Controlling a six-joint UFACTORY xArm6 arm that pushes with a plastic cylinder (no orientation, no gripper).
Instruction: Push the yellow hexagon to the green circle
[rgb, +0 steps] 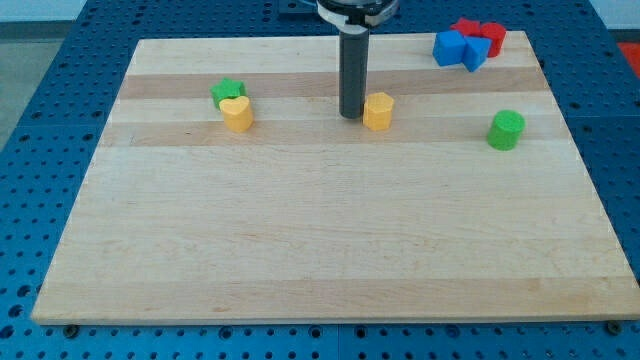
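Observation:
The yellow hexagon (378, 111) sits on the wooden board near the view's top centre. The green circle (506, 130), a short cylinder, stands to its right and slightly lower, well apart from it. My tip (350, 115) rests on the board just left of the yellow hexagon, touching or nearly touching its left side. The dark rod rises straight up from the tip to the view's top edge.
A yellow heart (237, 113) lies at the upper left, touching a green block (228, 93) behind it. Blue blocks (460, 48) and red blocks (481, 35) cluster at the board's top right corner. The wooden board (320, 250) lies on a blue perforated table.

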